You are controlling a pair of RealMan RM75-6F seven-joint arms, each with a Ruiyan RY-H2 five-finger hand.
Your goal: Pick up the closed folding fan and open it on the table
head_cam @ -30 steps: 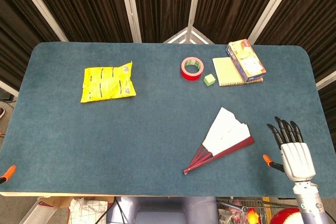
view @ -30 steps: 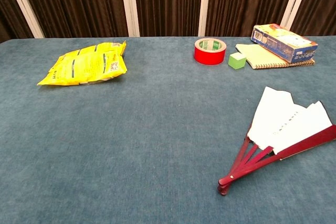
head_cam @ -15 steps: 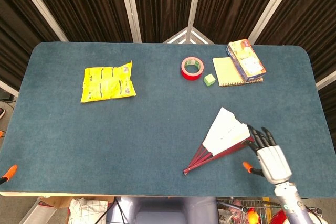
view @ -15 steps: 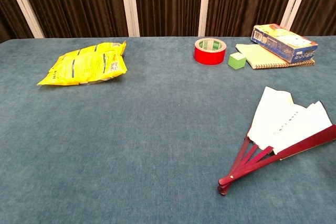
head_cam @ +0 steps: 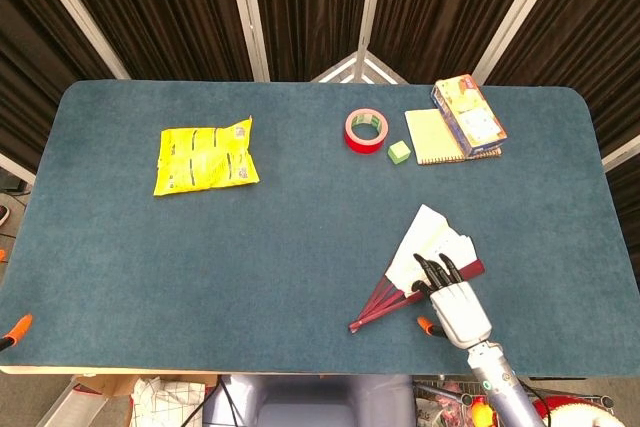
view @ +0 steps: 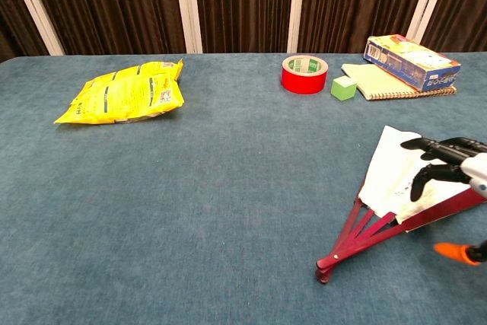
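Note:
The folding fan (head_cam: 428, 244) lies on the blue table at the front right, partly spread, with a white leaf and dark red ribs that meet at a pivot (head_cam: 356, 326) towards the front edge. In the chest view the fan (view: 394, 164) sits at the right. My right hand (head_cam: 455, 301) reaches in from the front edge, its dark fingers spread and extended over the fan's red outer rib and the edge of the leaf; the hand (view: 460, 150) holds nothing. Whether the fingertips touch the fan I cannot tell. Only an orange tip of my left hand (head_cam: 15, 327) shows at the front left corner.
A yellow snack bag (head_cam: 205, 155) lies at the back left. At the back right are a red tape roll (head_cam: 365, 130), a small green cube (head_cam: 399, 152), and a yellow notepad (head_cam: 430, 137) with a blue box (head_cam: 468, 113) on it. The table's front edge runs a little in front of the fan's pivot.
My right hand has moved left from beside the fan until its fingers lie over the fan's right edge. The fan has not shifted, and the left hand is still.

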